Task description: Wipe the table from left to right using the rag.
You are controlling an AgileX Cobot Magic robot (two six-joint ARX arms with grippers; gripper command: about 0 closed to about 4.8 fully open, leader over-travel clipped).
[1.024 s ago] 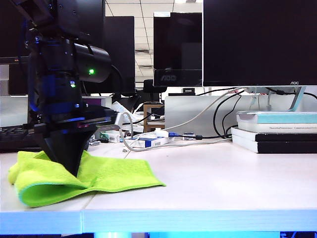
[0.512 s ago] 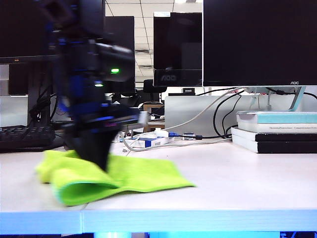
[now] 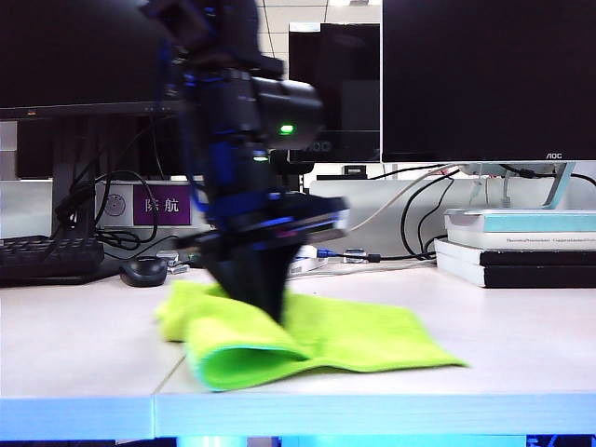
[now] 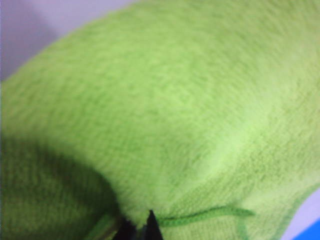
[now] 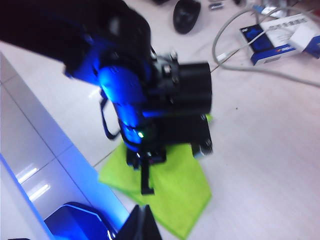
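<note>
Here, left gripper (image 3: 264, 300) clamped on rag (image 3: 354, 337), right gripper (image 5: 142, 222) closed.

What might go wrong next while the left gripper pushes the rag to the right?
The rag is folded at its front edge, so it may bunch and wipe unevenly. The shut left gripper pins only one spot; the cloth might slip free. Farther right, cables and books lie behind the path.

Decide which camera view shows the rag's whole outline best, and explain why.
The exterior view: the rag lies spread on the table, both ends visible, the shut left gripper pressing it. The left wrist view is mostly blurred green fabric. The right wrist view shows it partly hidden beneath the left arm; the right gripper hovers apart.
</note>
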